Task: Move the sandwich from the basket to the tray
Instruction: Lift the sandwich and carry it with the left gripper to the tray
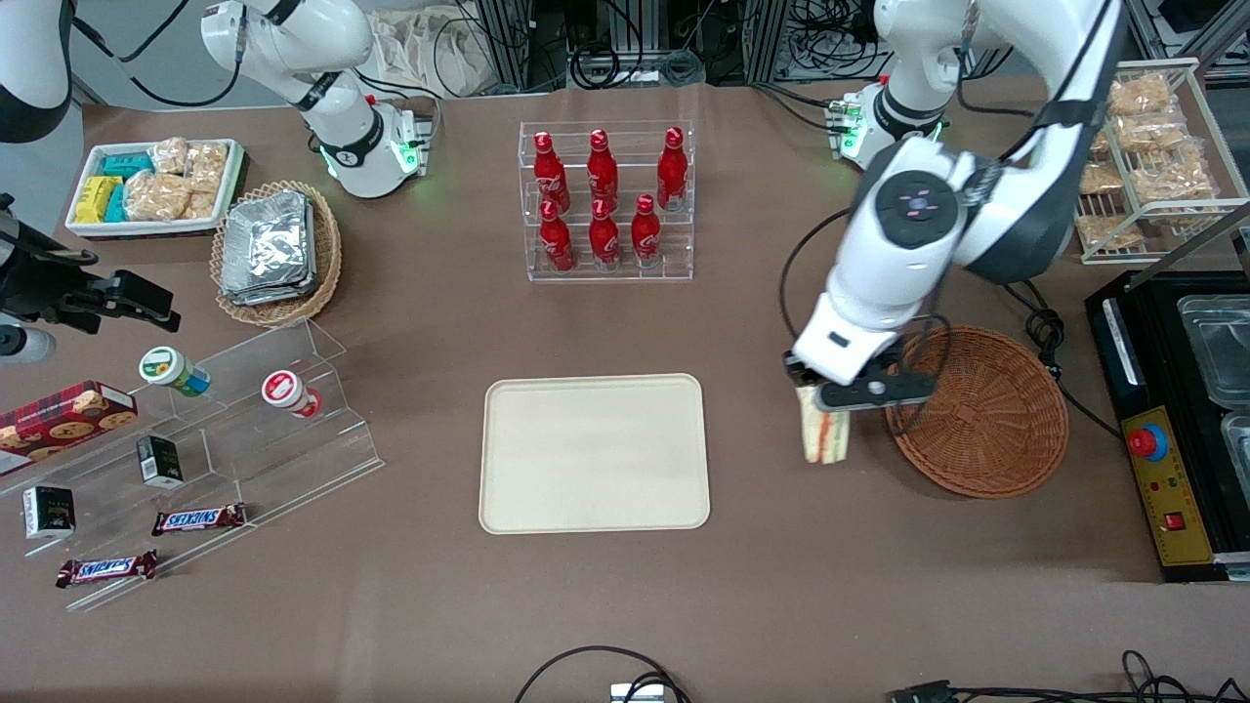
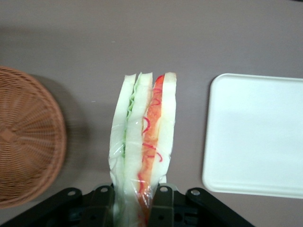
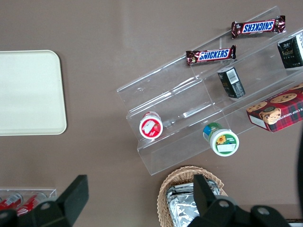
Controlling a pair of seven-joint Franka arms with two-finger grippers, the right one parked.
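My gripper (image 1: 820, 398) is shut on the sandwich (image 1: 823, 434), a wrapped wedge of pale bread with red-orange and green filling, hanging above the bare table between the basket and the tray. In the left wrist view the sandwich (image 2: 144, 142) stands clamped between the two black fingers (image 2: 161, 208). The reddish-brown wicker basket (image 1: 981, 410) lies beside it toward the working arm's end and holds nothing. The cream-beige tray (image 1: 594, 453) lies flat with nothing on it; the same tray (image 2: 258, 132) shows in the wrist view, and so does the basket (image 2: 26, 137).
A clear rack of red bottles (image 1: 605, 200) stands farther from the camera than the tray. A tan basket of foil packs (image 1: 273, 252), a white bin of snacks (image 1: 156, 186) and an acrylic stepped shelf (image 1: 195, 459) lie toward the parked arm's end. A black control box (image 1: 1167, 439) flanks the basket.
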